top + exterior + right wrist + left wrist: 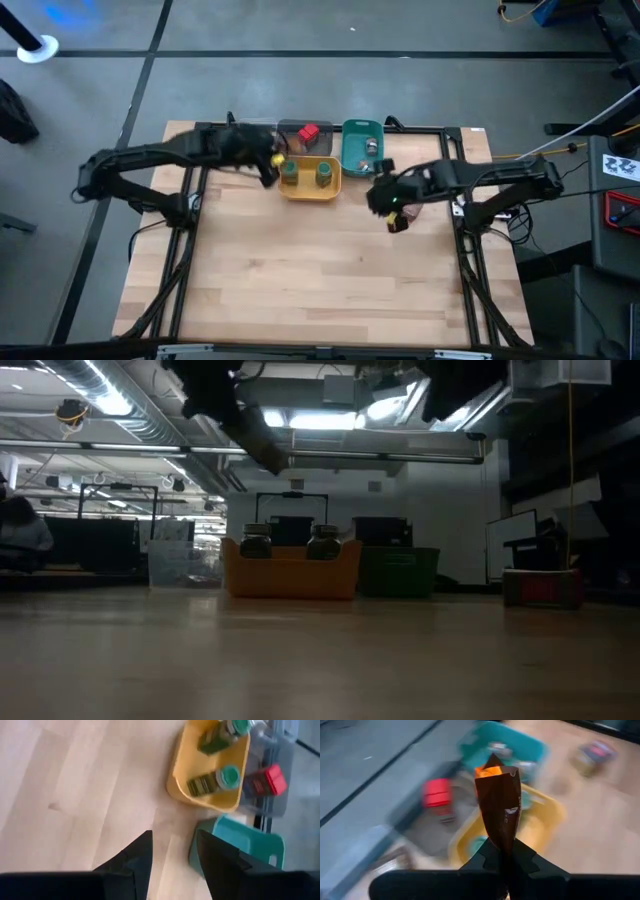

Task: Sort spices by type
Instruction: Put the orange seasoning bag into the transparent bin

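My left gripper (502, 857) is shut on a brown crinkly packet (499, 802) and hangs above the table by the yellow tray's (300, 192) left end. Two green-capped jars (324, 175) stand in that yellow tray. One red box (308, 132) lies in the grey tray behind it. A small round tin (371, 146) sits in the teal tray (350, 150). My right gripper (172, 852) is open and empty, over bare wood right of the yellow tray. Another red box (543, 588) rests on the table under the right arm. My left gripper pinches the brown packet's lower end (504, 844) between its two fingers. The packet stands out past the fingertips, its orange-lined open end (492, 771) farthest from them. It is lifted clear of the table and the trays (265, 455).
A clear tray (185, 565) stands left of the yellow tray (290, 572). The four trays line the table's far edge. The wide near half of the wooden table (330, 280) holds nothing. A person (25, 530) sits far back in the room.
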Action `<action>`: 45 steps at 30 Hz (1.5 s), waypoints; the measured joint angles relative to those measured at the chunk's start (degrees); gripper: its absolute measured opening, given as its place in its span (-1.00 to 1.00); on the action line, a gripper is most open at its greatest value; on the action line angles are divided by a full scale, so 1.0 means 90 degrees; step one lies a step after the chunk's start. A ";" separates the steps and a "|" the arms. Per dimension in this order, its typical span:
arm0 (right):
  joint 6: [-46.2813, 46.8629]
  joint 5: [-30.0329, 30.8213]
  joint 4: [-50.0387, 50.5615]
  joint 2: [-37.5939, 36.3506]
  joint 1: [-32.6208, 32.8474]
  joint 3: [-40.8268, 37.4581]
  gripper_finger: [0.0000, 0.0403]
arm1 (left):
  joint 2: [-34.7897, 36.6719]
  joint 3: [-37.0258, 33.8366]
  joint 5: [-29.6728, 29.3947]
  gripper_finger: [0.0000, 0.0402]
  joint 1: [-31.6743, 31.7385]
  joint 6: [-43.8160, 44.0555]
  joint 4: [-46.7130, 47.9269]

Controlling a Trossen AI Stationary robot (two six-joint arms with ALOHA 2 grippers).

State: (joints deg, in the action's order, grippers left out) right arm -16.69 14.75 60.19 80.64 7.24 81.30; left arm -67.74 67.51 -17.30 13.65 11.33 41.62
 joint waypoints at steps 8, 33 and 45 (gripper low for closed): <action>0.0042 -0.0130 -0.0211 -0.0937 -0.0759 -0.0968 -0.23 | 0.0041 0.0002 -0.0033 -1.00 0.1610 -0.0550 0.0831; 0.0819 -0.0596 -0.1102 -0.1324 -0.1099 -0.2937 -0.23 | -0.1748 0.0000 0.0631 -0.99 0.2617 -0.2535 0.2654; 0.2504 -0.0600 -0.1008 -0.1324 -0.1099 -0.2978 -0.23 | -0.2762 0.0001 0.0629 -0.99 0.2608 -0.3135 0.2646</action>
State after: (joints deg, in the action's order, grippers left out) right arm 5.85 9.34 51.11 68.73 -2.66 54.50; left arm -92.60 67.51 -11.64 37.12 -16.88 65.44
